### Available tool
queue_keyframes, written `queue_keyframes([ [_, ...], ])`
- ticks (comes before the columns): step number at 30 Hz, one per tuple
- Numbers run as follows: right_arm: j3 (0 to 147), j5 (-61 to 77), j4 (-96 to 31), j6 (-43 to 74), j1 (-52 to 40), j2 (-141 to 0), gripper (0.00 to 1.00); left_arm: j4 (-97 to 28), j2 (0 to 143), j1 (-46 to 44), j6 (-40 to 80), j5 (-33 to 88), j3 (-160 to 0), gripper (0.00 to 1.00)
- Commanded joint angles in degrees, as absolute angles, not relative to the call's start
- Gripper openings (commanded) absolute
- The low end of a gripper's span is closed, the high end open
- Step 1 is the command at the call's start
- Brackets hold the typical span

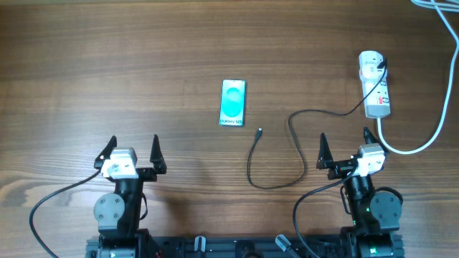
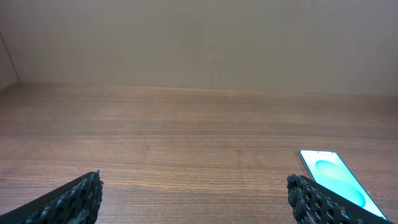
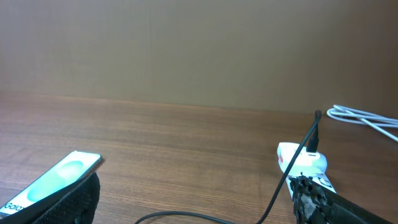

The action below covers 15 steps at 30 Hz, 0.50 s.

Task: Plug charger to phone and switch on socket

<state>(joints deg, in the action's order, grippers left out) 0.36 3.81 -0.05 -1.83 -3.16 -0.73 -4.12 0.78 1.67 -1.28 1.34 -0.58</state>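
The phone lies flat mid-table, its turquoise screen up; it also shows in the left wrist view and the right wrist view. The charger cable loops across the table. Its small tip lies loose just right of the phone, and its black plug sits in the white socket strip at the far right, also seen in the right wrist view. My left gripper is open and empty, near the front left. My right gripper is open and empty, in front of the socket strip.
The socket's white cable curves along the right edge and off the far right corner; it also shows in the right wrist view. A plain wall stands behind the table's far edge.
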Motion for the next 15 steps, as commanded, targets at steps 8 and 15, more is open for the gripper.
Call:
queue_keyframes([
  [8,0.3,3.05,0.03,-2.61,-2.92,-0.27,1.0,-2.37,0.16,2.0,7.07,15.86,-0.32,1.0],
  [15,0.3,3.05,0.03,-2.61,-2.92,-0.27,1.0,25.56,0.16,2.0,26.65,55.18,-0.32,1.0],
])
